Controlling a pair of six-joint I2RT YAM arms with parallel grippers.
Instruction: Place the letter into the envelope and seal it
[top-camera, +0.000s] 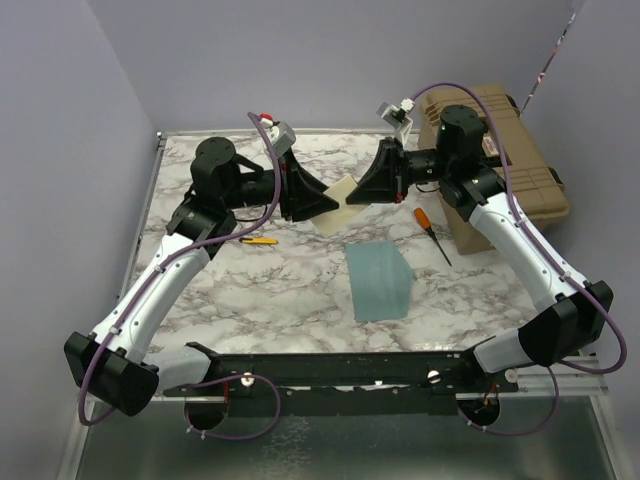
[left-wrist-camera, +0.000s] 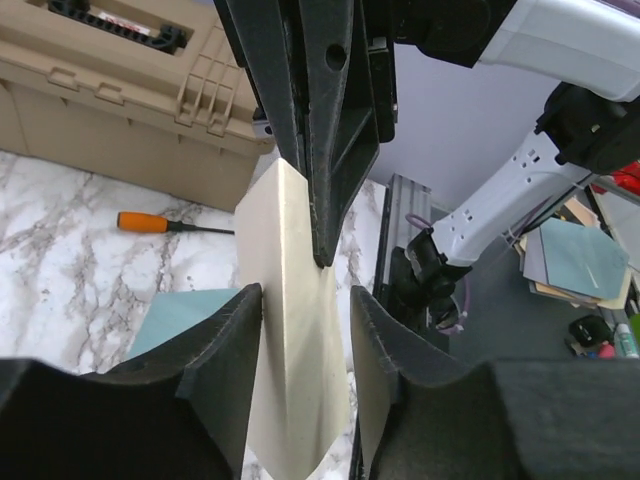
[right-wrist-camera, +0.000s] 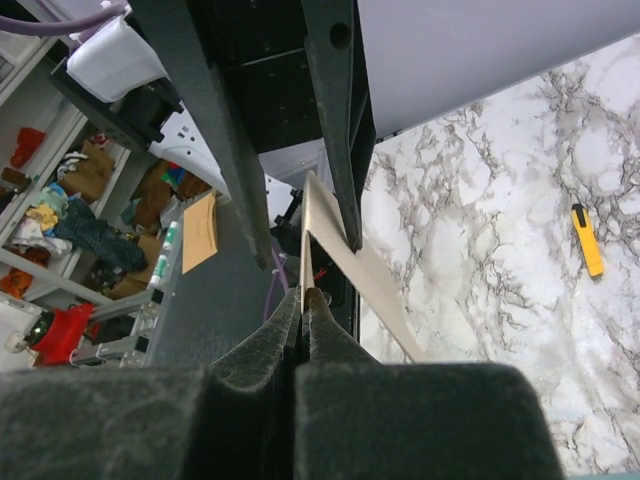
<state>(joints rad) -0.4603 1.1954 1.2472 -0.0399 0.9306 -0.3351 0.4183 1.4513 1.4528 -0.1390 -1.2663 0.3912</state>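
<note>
Aloft between both arms, over the white marble-pattern tabletop (top-camera: 260, 290): cream-beige creased paper letter (left-wrist-camera: 290, 240). The right gripper (right-wrist-camera: 302, 295) is clamped tight on its edge. The left gripper (left-wrist-camera: 305, 300) has its jaws parted, straddling the sheet; contact unclear. The dusty teal-blue paper envelope (top-camera: 380, 280) lies flat, nearer the bases.

- I find no text, label, brand or number that I can read in any of the views.
- The letter (left-wrist-camera: 293, 330) and the envelope (top-camera: 380, 280) show no writing to me.
- The tan case (top-camera: 535, 165) carries no mark that I can read.
</note>
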